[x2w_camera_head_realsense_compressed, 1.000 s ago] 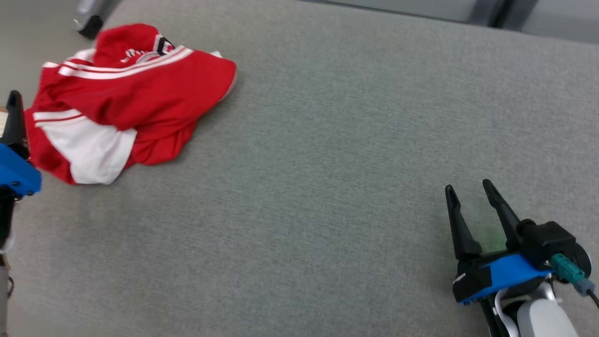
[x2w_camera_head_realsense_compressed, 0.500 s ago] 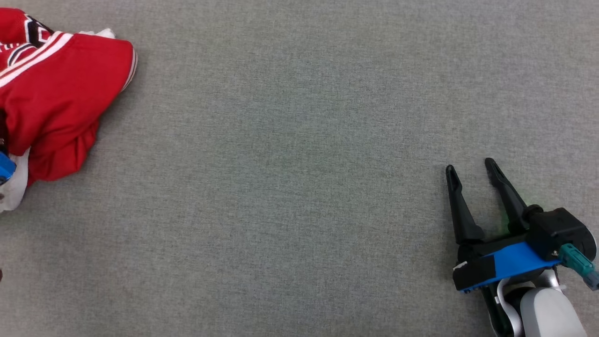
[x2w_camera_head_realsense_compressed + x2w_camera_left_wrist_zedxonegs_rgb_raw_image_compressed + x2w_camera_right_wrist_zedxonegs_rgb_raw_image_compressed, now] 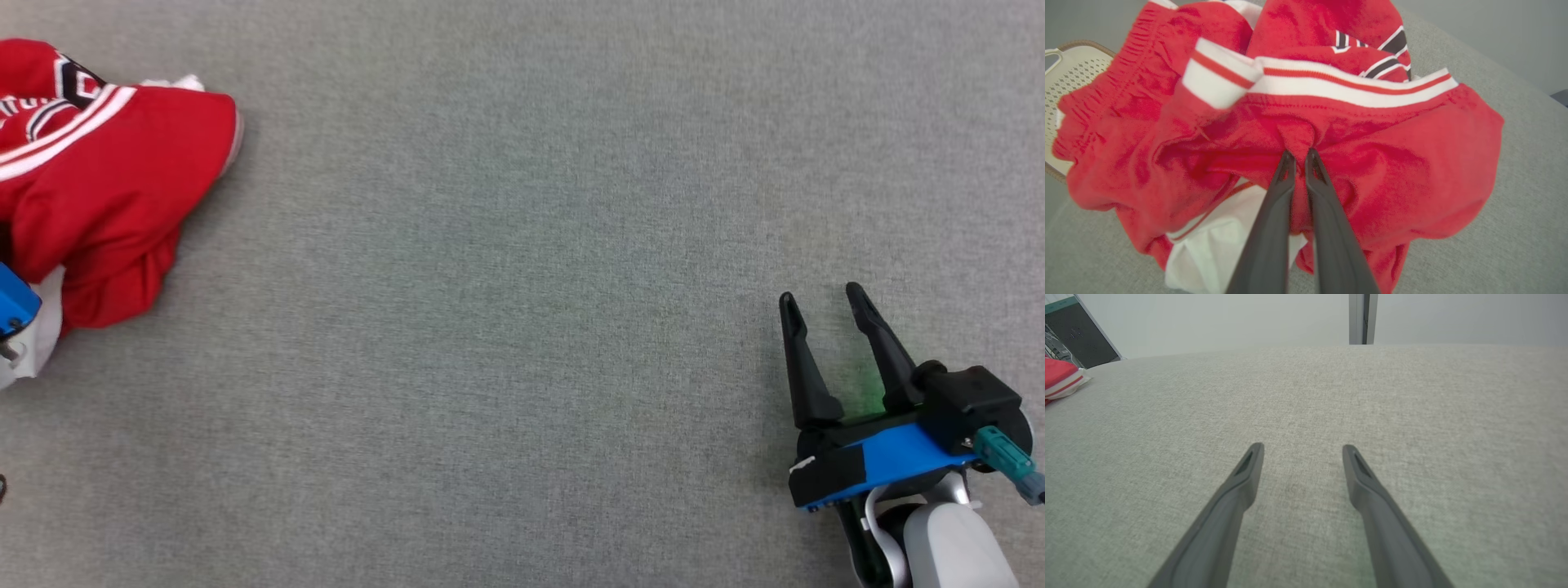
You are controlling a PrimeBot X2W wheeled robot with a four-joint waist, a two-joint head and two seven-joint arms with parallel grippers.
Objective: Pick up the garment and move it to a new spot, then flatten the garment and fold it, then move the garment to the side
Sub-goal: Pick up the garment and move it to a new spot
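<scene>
The garment (image 3: 122,171), a red piece with white bands, a white panel and a small black-and-white mark, lay crumpled in a heap on the grey table (image 3: 522,343). The left end effector (image 3: 1300,154) was clenched on the garment. Its two dark fingers (image 3: 1274,228) ran almost side by side, with only a thin slit between them. A small ridge of red cloth was pinched between their tips, near the middle of the heap. The cloth puckered upward just past the tips. The garment's white panel lay under the fingers' lower lengths. Beyond the garment, on its side away from the right arm, a pale perforated object with a brown rim (image 3: 1069,73) stood past the table's edge.

The right end effector (image 3: 820,294) was well apart from the garment, over bare table. Its fingers were spread wide, and nothing lay between them or against them. They pointed low along the table, but I could not tell whether the tips touched the surface. From that wrist, a corner of the garment showed far off at the side.
</scene>
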